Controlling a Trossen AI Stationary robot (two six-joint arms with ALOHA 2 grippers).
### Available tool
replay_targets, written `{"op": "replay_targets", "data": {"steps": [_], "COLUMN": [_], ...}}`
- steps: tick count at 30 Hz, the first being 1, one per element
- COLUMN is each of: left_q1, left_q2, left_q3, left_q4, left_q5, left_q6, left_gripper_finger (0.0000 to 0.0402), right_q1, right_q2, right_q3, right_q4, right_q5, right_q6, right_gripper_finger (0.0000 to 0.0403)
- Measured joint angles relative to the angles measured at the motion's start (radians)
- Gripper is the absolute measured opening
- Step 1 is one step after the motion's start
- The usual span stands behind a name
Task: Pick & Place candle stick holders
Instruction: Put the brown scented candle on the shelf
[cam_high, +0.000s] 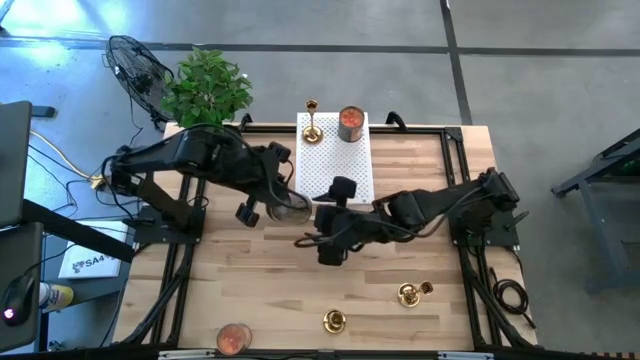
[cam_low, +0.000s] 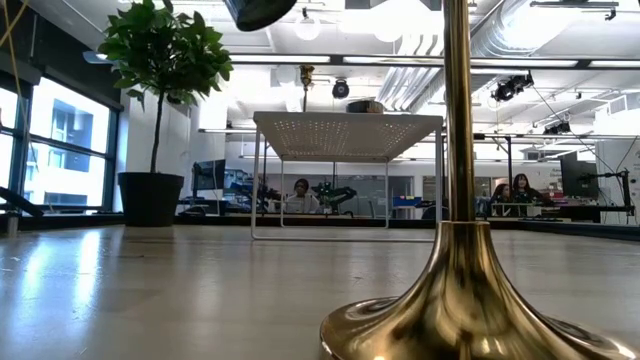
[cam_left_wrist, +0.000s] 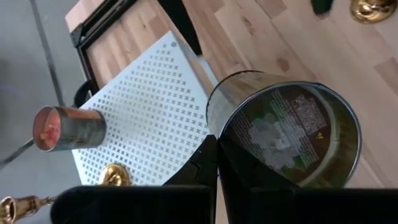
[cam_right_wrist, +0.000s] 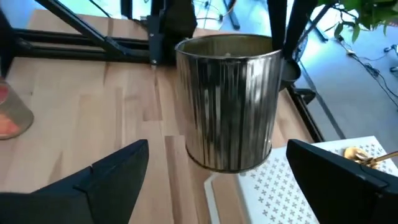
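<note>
Beyond my wooden tabletop (cam_high: 260, 275) lies grey concrete floor (cam_high: 540, 90). A potted plant (cam_low: 160, 60) stands beside tall windows (cam_low: 60, 140). Ceiling lights, exposed ducts and seated people (cam_low: 300, 190) fill the bright room.

Your open wood lies along the near table (cam_high: 260, 290); mid-table is crowded by both arms, a held metal tin, and the white perforated block (cam_high: 335, 160).

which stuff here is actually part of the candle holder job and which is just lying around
Part of the job:
- candlestick holder on the white block
- two candlestick holders on the table

Just lying about:
- silvery metal tin in the left gripper
- orange candles
- white perforated block
- potted plant
</note>
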Motion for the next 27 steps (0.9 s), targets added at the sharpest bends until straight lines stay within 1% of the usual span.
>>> {"op": "replay_targets", "data": {"steps": [6,14,19,24,27], "left_q1": [0.01,0.007,0.007,0.007,0.007], "left_q2": [0.0,0.0,0.0,0.0,0.0], "left_q3": [0.0,0.0,0.0,0.0,0.0], "left_q4": [0.008,-0.01,-0.005,0.004,0.026], "left_q5": [0.022,0.025,0.025,0.025,0.026], "left_q6": [0.002,-0.009,-0.009,-0.016,-0.016], "left_gripper_finger": [0.0,0.0,0.0,0.0,0.0], "right_q1": [-0.041,-0.044,-0.039,-0.043,-0.052], "right_q2": [0.022,0.024,0.024,0.024,0.024], "right_q3": [0.0,0.0,0.0,0.0,0.0], "right_q4": [-0.001,-0.028,-0.036,-0.001,0.001], "right_q5": [-0.041,-0.046,-0.037,0.031,0.03], "right_q6": [0.006,0.027,-0.002,-0.012,-0.001], "right_gripper_finger": [0.0375,0.0375,0.0375,0.0375,0.0375]}}
